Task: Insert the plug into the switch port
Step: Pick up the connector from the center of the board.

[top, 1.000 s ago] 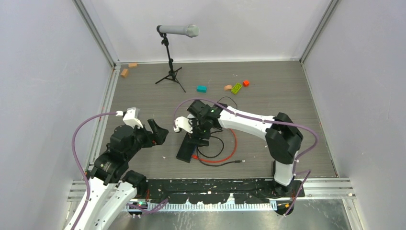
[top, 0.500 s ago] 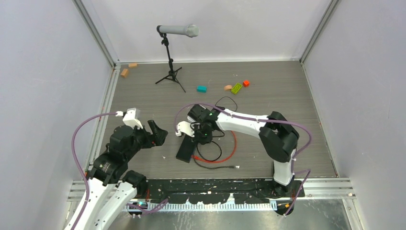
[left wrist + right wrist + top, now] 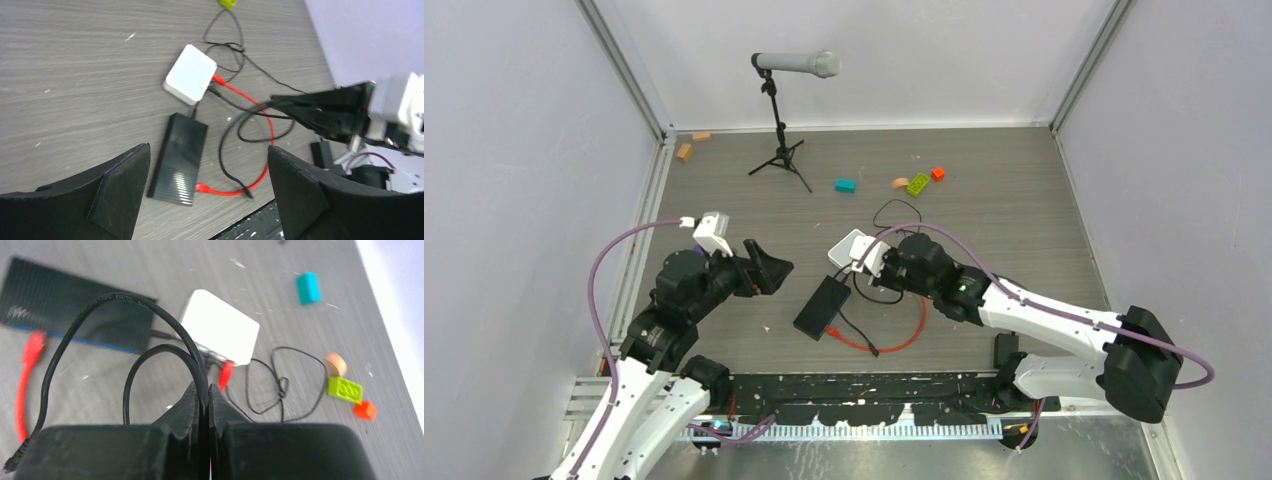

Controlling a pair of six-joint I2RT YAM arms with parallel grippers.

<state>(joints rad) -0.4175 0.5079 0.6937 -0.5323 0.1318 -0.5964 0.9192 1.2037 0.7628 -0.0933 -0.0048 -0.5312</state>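
Observation:
The flat black switch box (image 3: 822, 306) lies mid-table, its blue port edge (image 3: 75, 338) showing in the right wrist view. The red cable (image 3: 914, 325) runs from the white box (image 3: 849, 245) in a loop back to the red plug (image 3: 34, 347), which lies against the blue edge. I cannot tell if the plug (image 3: 202, 188) is seated in a switch port. My right gripper (image 3: 206, 387) is shut on a thin black cable (image 3: 100, 302), just right of the switch. My left gripper (image 3: 207, 150) hangs open above the table left of the switch, holding nothing.
A microphone on a tripod (image 3: 779, 150) stands at the back. Small coloured blocks (image 3: 845, 185) (image 3: 918, 184) (image 3: 937, 173) lie behind the boxes, and others (image 3: 685, 152) at the back left. Black cable loops (image 3: 894, 212) lie round the white box.
My right arm has drawn back from over the switch toward the right, and its jaws have shut on the black cable. The left gripper has shifted slightly up and right.

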